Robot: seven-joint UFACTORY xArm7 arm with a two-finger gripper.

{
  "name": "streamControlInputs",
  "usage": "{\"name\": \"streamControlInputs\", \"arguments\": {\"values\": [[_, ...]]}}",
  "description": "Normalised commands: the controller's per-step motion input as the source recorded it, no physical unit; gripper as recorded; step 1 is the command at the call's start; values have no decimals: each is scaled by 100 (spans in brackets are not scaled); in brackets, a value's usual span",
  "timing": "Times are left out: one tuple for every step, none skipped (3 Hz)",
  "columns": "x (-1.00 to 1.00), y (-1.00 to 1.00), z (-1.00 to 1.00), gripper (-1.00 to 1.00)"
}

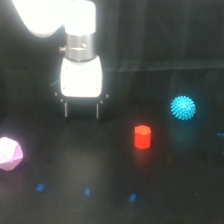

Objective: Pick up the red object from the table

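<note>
The red object (142,136) is a small red-orange hexagonal block standing upright on the black table (100,165), a little right of centre. My gripper (81,111) hangs from the white arm at the upper left of the exterior view, well to the left of the block and apart from it. Its two dark fingers (65,108) point down with a wide gap between them and nothing in it.
A teal spiky ball (183,107) lies to the right of and behind the red block. A pale pink faceted polyhedron (9,153) lies at the exterior view's left edge. Small blue tape marks (87,191) dot the table's near side.
</note>
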Motion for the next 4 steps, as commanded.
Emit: {"name": "streamControlInputs", "arguments": {"values": [[99,-76,-52,75],[100,9,-28,35],[98,30,-38,-37],[43,-98,-22,50]]}}
